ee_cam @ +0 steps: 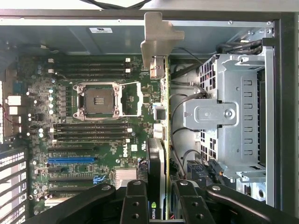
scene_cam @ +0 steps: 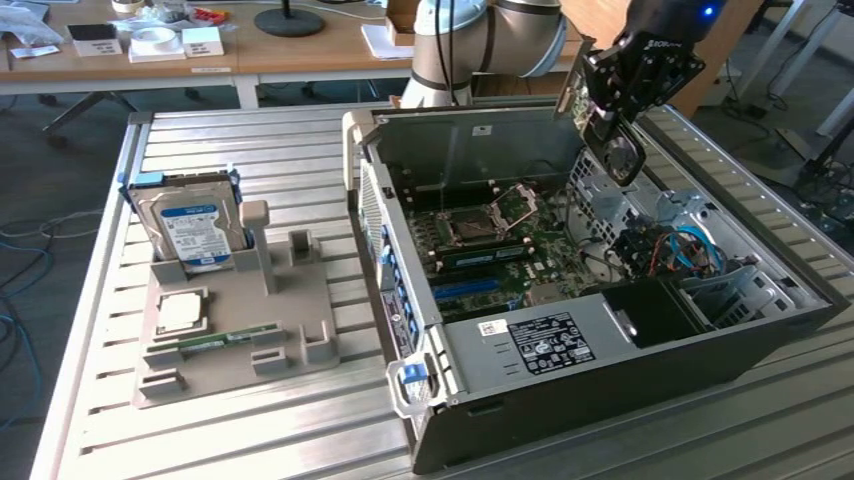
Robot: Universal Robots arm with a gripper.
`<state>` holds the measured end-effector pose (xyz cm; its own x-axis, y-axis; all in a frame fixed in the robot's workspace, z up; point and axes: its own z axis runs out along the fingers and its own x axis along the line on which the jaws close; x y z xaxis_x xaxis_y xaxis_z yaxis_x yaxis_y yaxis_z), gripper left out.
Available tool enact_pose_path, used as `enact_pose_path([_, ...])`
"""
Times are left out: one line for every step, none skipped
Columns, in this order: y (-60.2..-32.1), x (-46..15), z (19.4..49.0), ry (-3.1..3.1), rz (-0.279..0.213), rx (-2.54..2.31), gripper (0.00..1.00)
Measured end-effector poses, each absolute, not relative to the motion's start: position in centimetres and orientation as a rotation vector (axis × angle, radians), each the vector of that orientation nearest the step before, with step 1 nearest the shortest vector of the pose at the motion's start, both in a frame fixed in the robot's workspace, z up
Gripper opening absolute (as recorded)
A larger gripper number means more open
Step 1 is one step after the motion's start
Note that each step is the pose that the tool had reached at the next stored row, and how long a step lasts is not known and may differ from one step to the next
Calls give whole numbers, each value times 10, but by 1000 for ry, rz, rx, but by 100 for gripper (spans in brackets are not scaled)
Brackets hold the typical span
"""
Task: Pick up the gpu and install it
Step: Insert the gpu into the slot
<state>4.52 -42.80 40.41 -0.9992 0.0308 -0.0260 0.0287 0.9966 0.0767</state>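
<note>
Hanging edge-on over the motherboard [ee_cam: 93, 154] of the open computer case [scene_cam: 561, 400], clamped between the jaws, the gpu [ee_cam: 159, 154] could snag the loose cables [ee_cam: 187, 95] beside it or miss its slot if it tilts in the grip.

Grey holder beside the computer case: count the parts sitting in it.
3: hard drive upright at its far end, CPU chip flat in the middle, RAM stick lying nearer the camera. Its posts could hide something small.
</note>
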Motion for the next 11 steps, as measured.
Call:
enact_pose_path([-428, 45, 404, 3112, 119, 41, 27])
enact_pose_path([-428, 45, 404, 3112, 119, 31, 27])
enact_pose_path([-428, 45, 404, 3113, 119, 17, 27])
enact_pose_path([-428, 45, 404, 3113, 119, -1, 27])
enact_pose_path([-428, 45, 404, 3114, 120, -21, 27])
enact_pose_path([-428, 45, 404, 3114, 120, -44, 27])
enact_pose_path([-428, 45, 404, 3114, 121, -70, 27])
enact_pose_path([-428, 45, 404, 3114, 121, -97, 27])
enact_pose_path([-428, 45, 404, 3114, 121, -125, 27])
enact_pose_path([-428, 45, 404, 3113, 122, -153, 27])
enact_pose_path([-428, 45, 404, 3112, 122, -181, 27])
